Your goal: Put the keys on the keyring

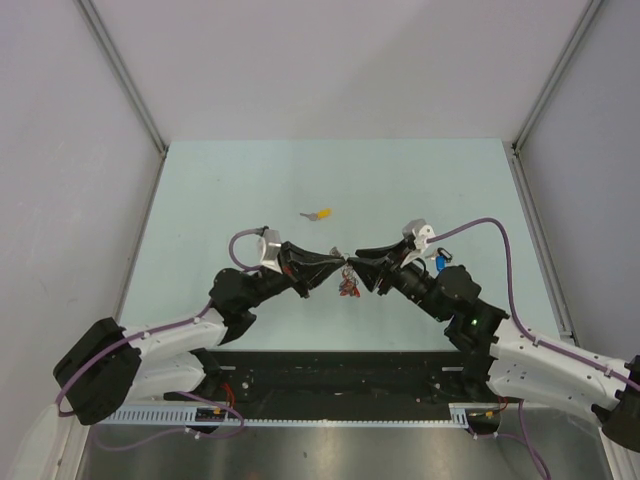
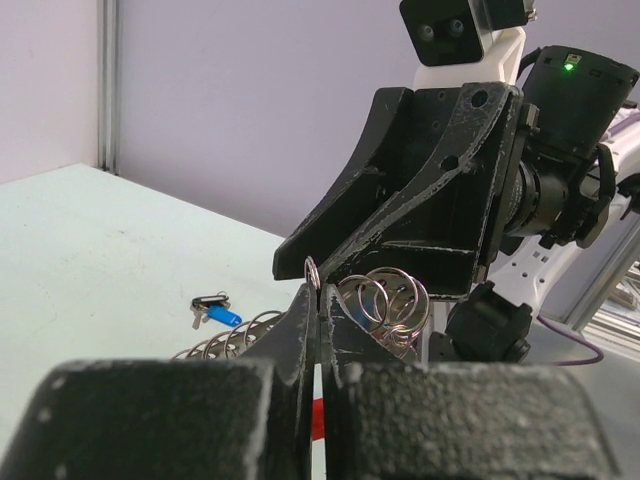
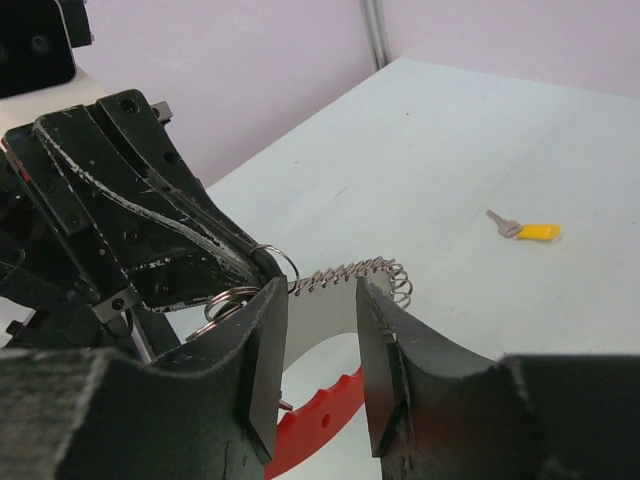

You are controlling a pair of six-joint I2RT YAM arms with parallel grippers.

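My left gripper (image 2: 320, 300) is shut on the keyring (image 2: 312, 271), a small silver ring pinched upright at its fingertips. The ring's chain (image 3: 350, 272) runs sideways from it, and the red strap (image 3: 320, 415) hangs below. My right gripper (image 3: 322, 300) faces the left one tip to tip, jaws apart on either side of the chain, nothing gripped between them. In the top view both grippers (image 1: 338, 262) (image 1: 352, 266) meet mid-table above the red strap (image 1: 348, 288). The blue-capped key (image 2: 222, 316) lies on the table, and the yellow-capped key (image 3: 530, 231) lies farther off.
The yellow-capped key (image 1: 320, 214) rests behind the grippers, and the blue-capped key (image 1: 441, 262) is beside the right arm with a small black ring (image 2: 210, 300) on it. The pale table (image 1: 220, 190) has walls on three sides.
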